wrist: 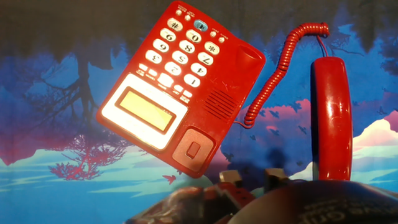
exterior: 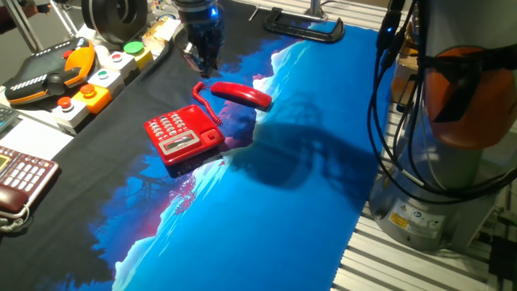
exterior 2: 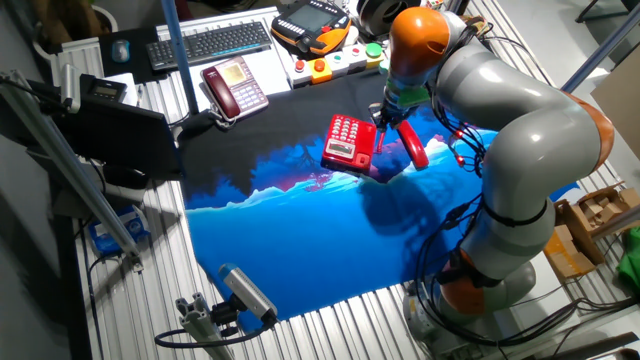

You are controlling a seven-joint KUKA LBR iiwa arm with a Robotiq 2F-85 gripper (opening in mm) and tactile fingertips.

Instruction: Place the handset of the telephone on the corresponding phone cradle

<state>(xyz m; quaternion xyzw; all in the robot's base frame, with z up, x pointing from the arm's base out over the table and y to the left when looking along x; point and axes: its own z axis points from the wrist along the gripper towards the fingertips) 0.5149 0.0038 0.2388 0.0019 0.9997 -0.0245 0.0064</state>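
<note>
The bright red telephone lies on the blue and black cloth, keypad up; it also shows in the other fixed view and the hand view. Its phone cradle along one side is bare. The red handset lies on the cloth beside the phone, apart from it, joined by the red coiled cord. The handset also shows in the hand view and the other fixed view. My gripper hangs above the cloth behind phone and handset, empty, fingertips apart.
A dark maroon phone sits at the left edge. A teach pendant and a button box stand at the back left. A black clamp lies at the back. The robot base stands right.
</note>
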